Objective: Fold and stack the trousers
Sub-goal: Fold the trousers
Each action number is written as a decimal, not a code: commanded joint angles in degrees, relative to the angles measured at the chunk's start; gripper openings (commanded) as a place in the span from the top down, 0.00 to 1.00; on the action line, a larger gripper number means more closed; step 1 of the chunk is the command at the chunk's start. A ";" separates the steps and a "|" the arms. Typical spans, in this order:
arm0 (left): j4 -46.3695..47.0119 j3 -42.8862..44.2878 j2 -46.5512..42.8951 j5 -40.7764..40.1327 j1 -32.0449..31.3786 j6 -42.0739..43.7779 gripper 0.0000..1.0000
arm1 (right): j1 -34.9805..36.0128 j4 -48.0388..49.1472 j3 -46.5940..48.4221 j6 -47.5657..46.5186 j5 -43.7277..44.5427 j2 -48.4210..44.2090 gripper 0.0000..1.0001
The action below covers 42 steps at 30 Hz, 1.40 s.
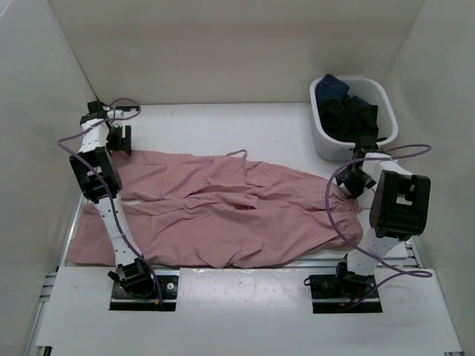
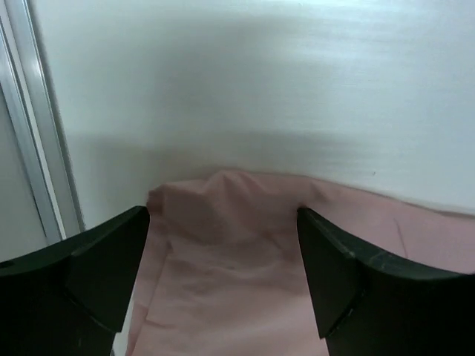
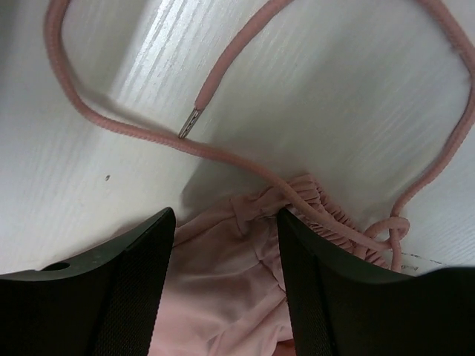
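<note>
The dusty-pink trousers (image 1: 223,211) lie spread flat across the table, legs to the left and waist to the right. My left gripper (image 1: 119,141) is at the far-left end of the rear leg. In the left wrist view it (image 2: 223,215) is open, its fingers either side of the fabric's corner (image 2: 237,267). My right gripper (image 1: 351,185) is at the waist end. In the right wrist view it (image 3: 226,215) is open, straddling a corner of the gathered waistband (image 3: 334,215) and fabric (image 3: 223,282). The thin drawstring (image 3: 223,67) loops loose on the table beyond the fingers.
A white basket (image 1: 326,141) with black and dark-blue garments (image 1: 352,111) stands at the back right, just behind my right arm. White walls enclose the table on three sides. An aluminium rail (image 2: 37,148) runs along the left edge.
</note>
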 commanded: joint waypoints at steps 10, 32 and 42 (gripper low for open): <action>-0.24 -0.93 5.96 0.80 -1.36 0.24 0.86 | 0.40 -2.31 1.53 1.68 7.61 5.31 0.85; -0.93 -29.94 -50.76 -4.84 11.54 14.72 0.86 | 0.40 -11.19 -3.35 -9.22 12.97 -34.03 1.00; 0.47 -73.41 -78.93 -12.20 21.40 26.25 0.86 | -0.12 -14.26 -21.32 -4.39 8.85 -49.35 1.00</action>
